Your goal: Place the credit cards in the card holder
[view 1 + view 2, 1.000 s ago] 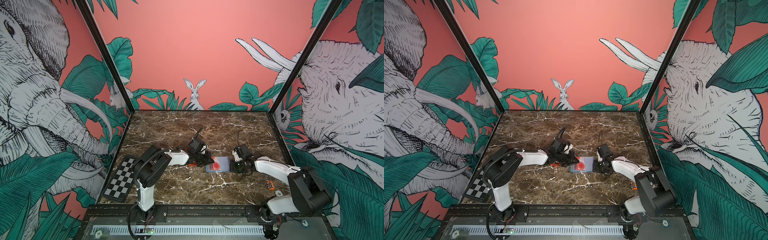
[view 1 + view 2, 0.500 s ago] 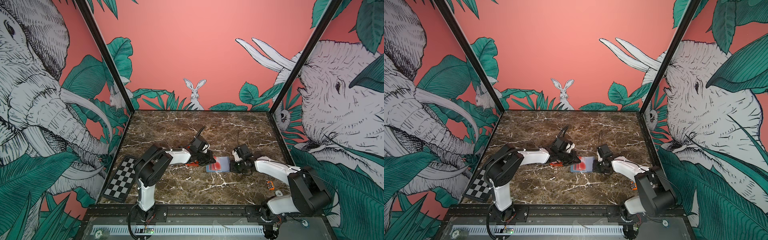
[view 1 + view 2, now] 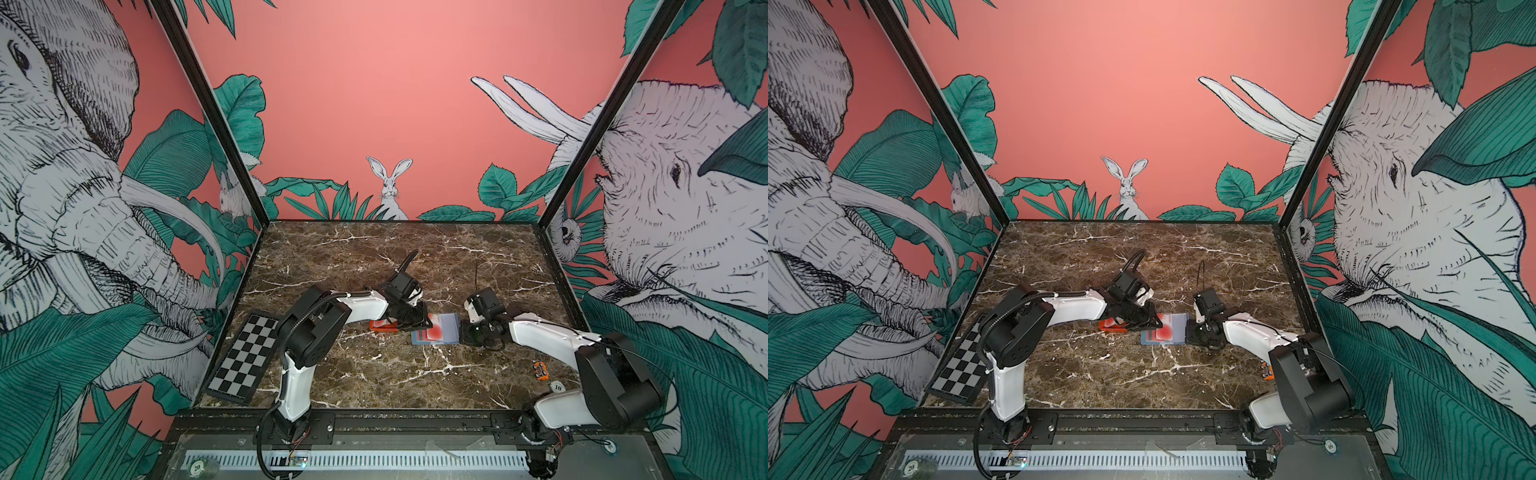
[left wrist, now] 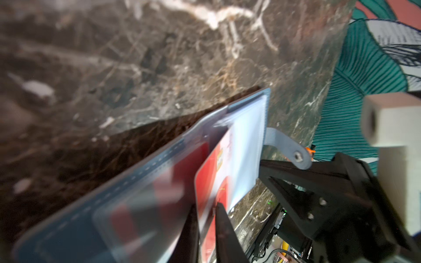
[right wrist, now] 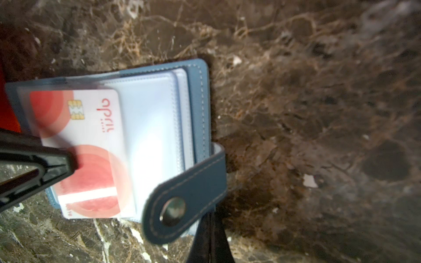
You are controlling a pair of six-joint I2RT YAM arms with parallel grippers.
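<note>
- Card holder (image 3: 452, 326) lies open and flat mid-desk (image 3: 374, 257), btwn the two arms. Slate-blue cover down, clear sleeves up.
- Credit card (image 5: 91, 136) is white w/ red circles + a gold chip. It sits part-way inside a clear sleeve on the holder's left half, and one corner pokes past the cover edge.
- Left jaws reach in from the left and stand a slim gap apart, w/ the card's left end btwn them. I can't tell if they pinch it or only flank it.
- Right jaws are pressed together at the holder's right edge, under the snap tab (image 5: 184, 200). The tab hides whether any cover is caught btwn them.
- Snap tab curls up over that right edge, metal stud showing.
- Orange tray (image 3: 382, 326) sits just left of the holder, mostly under the left arm (image 3: 357, 309). What's in it is too small for me to read.
- Checkerboard panel (image 3: 245, 357) lies at the near-left desk edge, well apart from the holder.
</note>
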